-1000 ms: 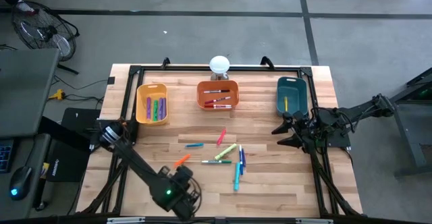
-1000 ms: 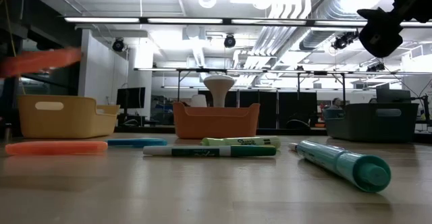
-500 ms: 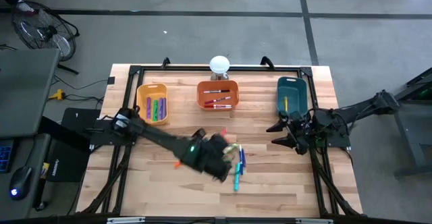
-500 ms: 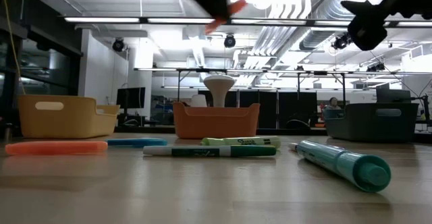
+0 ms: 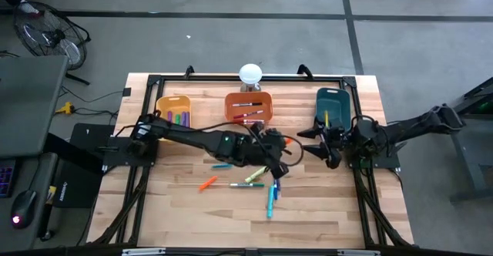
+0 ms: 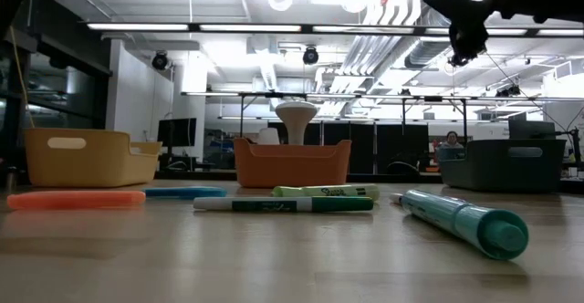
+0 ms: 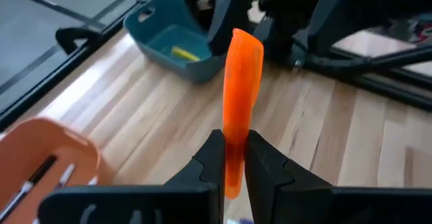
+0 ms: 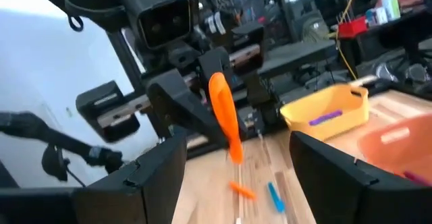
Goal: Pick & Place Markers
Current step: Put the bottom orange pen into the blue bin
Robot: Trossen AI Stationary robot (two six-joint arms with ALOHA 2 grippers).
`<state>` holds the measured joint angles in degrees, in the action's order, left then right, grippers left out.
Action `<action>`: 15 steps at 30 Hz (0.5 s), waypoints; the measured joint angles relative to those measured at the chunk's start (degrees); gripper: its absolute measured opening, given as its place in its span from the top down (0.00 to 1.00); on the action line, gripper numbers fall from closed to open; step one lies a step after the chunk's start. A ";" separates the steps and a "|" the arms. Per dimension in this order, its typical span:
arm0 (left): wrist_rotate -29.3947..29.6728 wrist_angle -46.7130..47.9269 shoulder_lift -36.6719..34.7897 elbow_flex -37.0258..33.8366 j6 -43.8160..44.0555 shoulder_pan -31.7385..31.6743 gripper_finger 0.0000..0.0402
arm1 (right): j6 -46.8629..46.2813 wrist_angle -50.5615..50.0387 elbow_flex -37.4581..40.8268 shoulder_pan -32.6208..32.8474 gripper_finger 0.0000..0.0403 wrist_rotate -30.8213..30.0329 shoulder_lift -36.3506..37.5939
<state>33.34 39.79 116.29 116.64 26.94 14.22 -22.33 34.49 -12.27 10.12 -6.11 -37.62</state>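
My left gripper (image 7: 229,158) is pinching an orange marker (image 7: 239,89) upright above the counter's (image 5: 323,217) middle, facing my right gripper (image 5: 312,142), which is hanging spread wide just beside the teal bin (image 5: 333,106). Bare wood is lying open along the near edge. Loose markers (image 5: 262,180) are lying mid-counter; others are sitting in the yellow bin (image 5: 174,117) and orange bin (image 5: 248,108). Behind the counter, a lit workshop with ceiling ducts is showing. A green marker (image 6: 327,192) is reading "Sharpie".
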 joint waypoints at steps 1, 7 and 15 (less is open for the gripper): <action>-0.44 -0.60 0.00 0.00 -0.52 -0.33 0.93 | -0.02 1.13 -0.02 -0.53 0.37 0.53 -0.61; -2.88 -3.46 0.00 0.00 -3.27 -1.72 0.93 | -0.22 6.64 -0.09 -2.68 0.37 2.23 -4.42; -3.54 -5.80 0.00 -0.02 -4.66 -2.78 0.93 | -0.20 14.50 -0.29 -4.58 0.37 3.50 -9.99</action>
<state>29.80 33.99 116.29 116.62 22.28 11.43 -22.52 48.99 -12.56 5.53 -2.61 -47.61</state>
